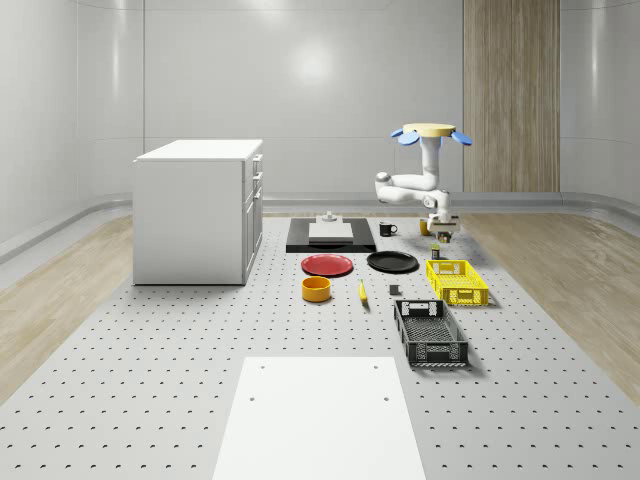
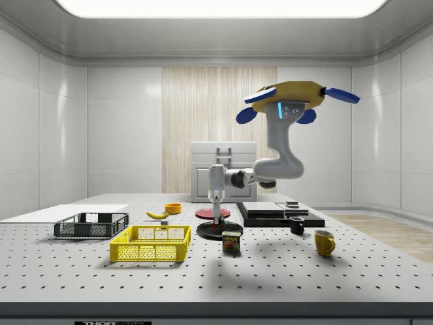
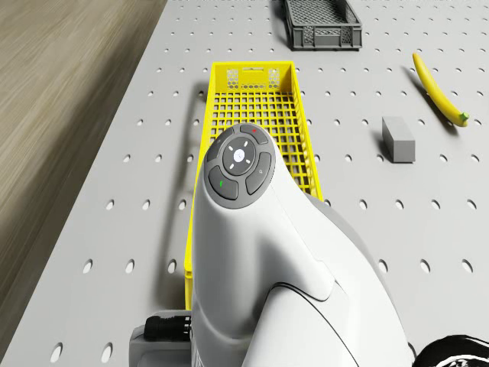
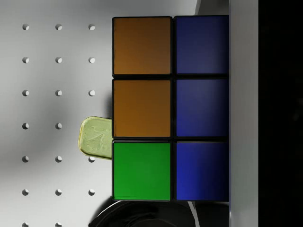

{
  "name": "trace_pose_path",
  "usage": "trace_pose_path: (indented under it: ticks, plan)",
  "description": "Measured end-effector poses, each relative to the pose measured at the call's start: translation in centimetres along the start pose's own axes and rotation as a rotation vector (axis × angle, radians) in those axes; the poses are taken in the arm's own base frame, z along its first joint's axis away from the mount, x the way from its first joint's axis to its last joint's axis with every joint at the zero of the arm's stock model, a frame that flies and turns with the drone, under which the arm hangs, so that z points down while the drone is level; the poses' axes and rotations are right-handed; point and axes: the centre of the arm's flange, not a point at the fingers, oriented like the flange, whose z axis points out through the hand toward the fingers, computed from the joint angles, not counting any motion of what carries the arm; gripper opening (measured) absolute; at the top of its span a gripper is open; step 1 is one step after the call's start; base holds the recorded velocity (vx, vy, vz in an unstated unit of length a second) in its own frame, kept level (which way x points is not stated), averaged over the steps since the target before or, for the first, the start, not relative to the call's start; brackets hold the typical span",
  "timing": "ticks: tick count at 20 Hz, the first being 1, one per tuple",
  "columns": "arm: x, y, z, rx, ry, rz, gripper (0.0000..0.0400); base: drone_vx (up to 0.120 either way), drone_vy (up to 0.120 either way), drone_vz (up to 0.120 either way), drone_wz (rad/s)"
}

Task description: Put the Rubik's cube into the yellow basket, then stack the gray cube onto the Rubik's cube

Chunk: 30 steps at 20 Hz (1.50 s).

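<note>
- The table (image 1: 150, 380) lay below the fingers, a gray perforated top carrying everything else.
- The cabinet (image 1: 198, 210) stood well apart from the fingers, at the whole-scene view's left.
- The drone (image 2: 292, 101) hovered in the air above the table's far end, near the yellow basket's far end, with its white arm (image 2: 274, 166) bent down to the gripper (image 2: 216, 218).
- The dark basket (image 1: 430, 332) sat well apart from the fingers, beyond the yellow basket.
- The yellow basket (image 1: 457, 281) sat just beside the gripper and lower than it, empty as far as its mesh showed.
- The black plate (image 1: 392, 262) and red plate (image 1: 327, 265) lay near the fingers, on the table.
- The banana (image 3: 439, 92) lay farther off, past the gray block.
- The Rubik's cube (image 4: 170, 109) was clamped between the fingers, held off the table; orange, green and blue tiles faced the wrist camera.
- The can (image 2: 232, 242) stood beneath the held cube.
- The gray block (image 3: 398, 139) rested on the table beside the yellow basket, apart from the fingers.
</note>
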Motion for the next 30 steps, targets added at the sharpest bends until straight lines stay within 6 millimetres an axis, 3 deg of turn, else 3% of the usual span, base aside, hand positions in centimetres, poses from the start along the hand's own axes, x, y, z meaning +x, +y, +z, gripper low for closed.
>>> trace_pose_path:
  ticks: [30]
  plan:
    - [0.00, 0.00, 0.00, 0.000, 0.000, 0.000, 0.0325, 0.120, 0.000, 0.000, 0.000]
